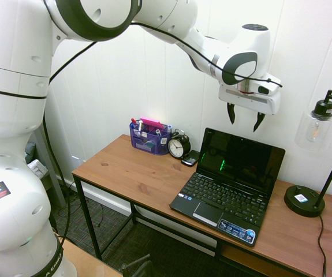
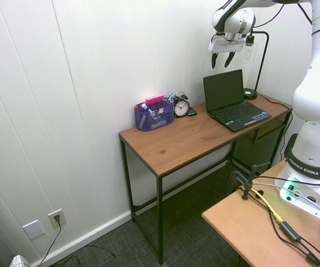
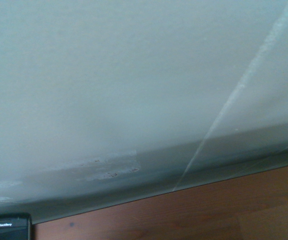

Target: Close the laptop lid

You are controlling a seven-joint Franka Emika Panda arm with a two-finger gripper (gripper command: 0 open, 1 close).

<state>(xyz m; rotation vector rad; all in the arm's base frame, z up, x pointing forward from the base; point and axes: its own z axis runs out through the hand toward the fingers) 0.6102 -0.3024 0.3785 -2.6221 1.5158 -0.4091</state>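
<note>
First exterior view: I see gripper (image 1: 245,120) spread wide, empty, above the upright laptop lid (image 1: 243,160).

Readable print in the room

"FRANKA EMIKA" runs along the arm's base ring (image 2: 311,164); "BlackBerry" stands on the phone (image 3: 6,227) by the counter's back edge.

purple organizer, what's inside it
The purple organizer on the desk holds a bright pink item that sticks up above its rim, plus several pens or markers. Its lower contents are hidden by the tinted walls.
</note>
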